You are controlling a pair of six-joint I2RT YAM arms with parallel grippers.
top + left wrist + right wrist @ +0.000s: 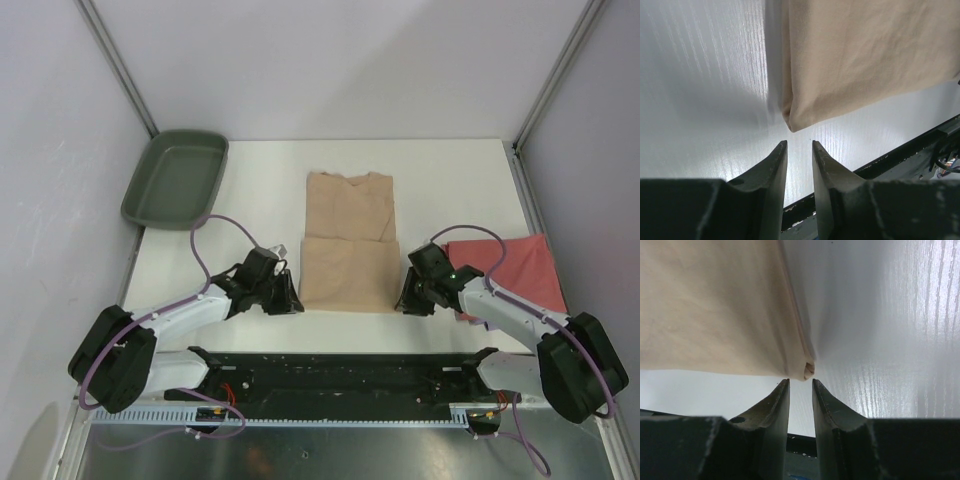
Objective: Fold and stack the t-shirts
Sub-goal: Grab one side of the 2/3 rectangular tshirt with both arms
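The left tool [799, 143] and right tool [800, 381] sit at the tan shirt's [348, 250] two near corners, both arms equally close. In each wrist view the corner lies at 12 o'clock, just beyond the tips. Both tools stand slightly apart, holding nothing. The shirt lies mid-tabletop [260, 180], long axis 6 to 12. A red shirt [520, 265] lies at its 3 o'clock.
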